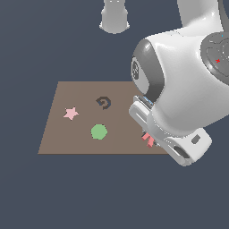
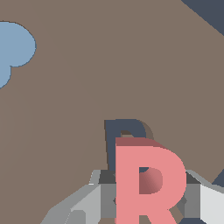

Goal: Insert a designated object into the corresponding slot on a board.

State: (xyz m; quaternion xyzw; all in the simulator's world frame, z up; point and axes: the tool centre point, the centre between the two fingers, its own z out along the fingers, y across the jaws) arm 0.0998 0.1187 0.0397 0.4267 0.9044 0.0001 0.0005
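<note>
Exterior view, left to right: flat brown rectangular board (image 1: 62,116) carries a pale pink star (image 1: 70,113), green polygon (image 1: 99,132), dark G-shaped recess (image 1: 103,103). At its right end, the white arm's gripper (image 1: 148,139) is clamped on the small flat pink-red R block (image 2: 146,183), fingers (image 2: 94,199) closed against its sides. The dark R-shaped slot (image 2: 124,135) sits just beside the block, offset. Step: alignment above the slot. Next probably calls for a small shift, then lowering.

A bare simulated test scene

A flat brown board (image 1: 80,118) lies on a featureless dark blue-grey ground, under a smooth white rendered arm (image 1: 188,80); no room or furniture shows.
</note>
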